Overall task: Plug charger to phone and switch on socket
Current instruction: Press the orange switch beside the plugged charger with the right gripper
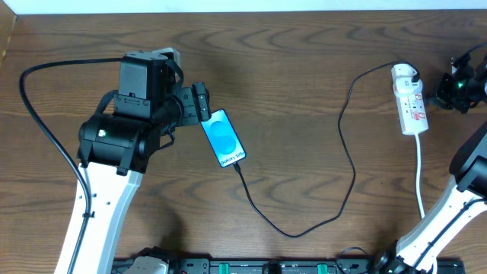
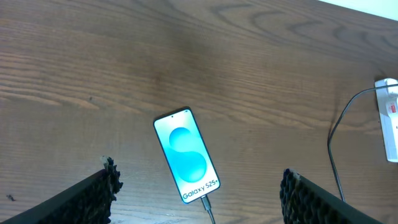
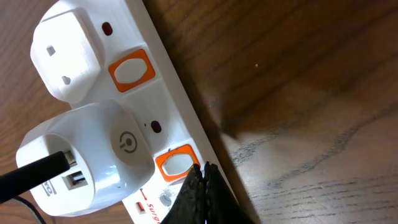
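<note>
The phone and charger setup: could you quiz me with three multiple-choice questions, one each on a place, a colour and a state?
1. Where is the charger's white adapter plugged?
A. nowhere, it lies loose
B. the socket strip
C. a gripper holds it

2. What colour is the phone screen?
A. red
B. black
C. cyan-blue

3. How do the left gripper fingers stand?
A. wide apart, gripping nothing
B. shut on the cable
C. shut on the phone

Answers:
1 B: the right wrist view shows it seated in the strip.
2 C: the lit screen is cyan-blue in the left wrist view.
3 A: the left wrist view shows the fingers far apart.
</note>
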Available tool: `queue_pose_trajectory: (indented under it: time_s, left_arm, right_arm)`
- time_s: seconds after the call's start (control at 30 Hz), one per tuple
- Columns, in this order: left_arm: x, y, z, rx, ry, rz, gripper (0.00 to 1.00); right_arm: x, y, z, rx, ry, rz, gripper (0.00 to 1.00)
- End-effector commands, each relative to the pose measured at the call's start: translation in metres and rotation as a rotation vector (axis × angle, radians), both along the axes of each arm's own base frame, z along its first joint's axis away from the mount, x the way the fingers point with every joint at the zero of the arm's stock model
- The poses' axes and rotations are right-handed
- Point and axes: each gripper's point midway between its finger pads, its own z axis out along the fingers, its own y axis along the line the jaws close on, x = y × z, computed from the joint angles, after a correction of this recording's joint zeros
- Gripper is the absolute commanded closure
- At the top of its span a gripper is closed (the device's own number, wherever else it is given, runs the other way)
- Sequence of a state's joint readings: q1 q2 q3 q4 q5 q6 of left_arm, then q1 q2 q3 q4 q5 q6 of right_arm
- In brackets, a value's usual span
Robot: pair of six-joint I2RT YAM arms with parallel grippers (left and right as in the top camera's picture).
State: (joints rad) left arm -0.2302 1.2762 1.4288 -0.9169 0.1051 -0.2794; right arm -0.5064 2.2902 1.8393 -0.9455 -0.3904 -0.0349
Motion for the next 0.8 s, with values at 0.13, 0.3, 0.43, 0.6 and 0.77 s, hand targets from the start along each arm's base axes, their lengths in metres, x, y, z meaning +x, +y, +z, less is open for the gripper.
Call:
queue_pose_trajectory:
  time_s: [0.13,0.3,0.43,0.6,0.77]
  left_arm:
    - [0.001,0.004,0.004,0.018,-0.013,0.001,0.15]
    - [0.001,0.004,0.004,0.018,-0.013,0.001,0.15]
    - [0.001,0.004,0.004,0.018,-0.014,0.001,0.15]
    - [0.001,0.004,0.004,0.018,-0.013,0.001,0.15]
    - [0.001,0.004,0.004,0.018,-0.013,0.001,0.15]
  right_arm:
    - [0.006,0.010,-0.001,0.002,-0.020,0.043,0.99]
    - [0.007,0.011,-0.005,-0.002,-0.028,0.049,0.99]
    - [0.009,0.014,-0.008,0.009,-0.043,0.054,0.99]
    - [0.010,0.018,-0.015,0.020,-0.059,0.060,0.99]
    - [0.014,0.026,-0.015,0.040,-0.080,0.082,0.99]
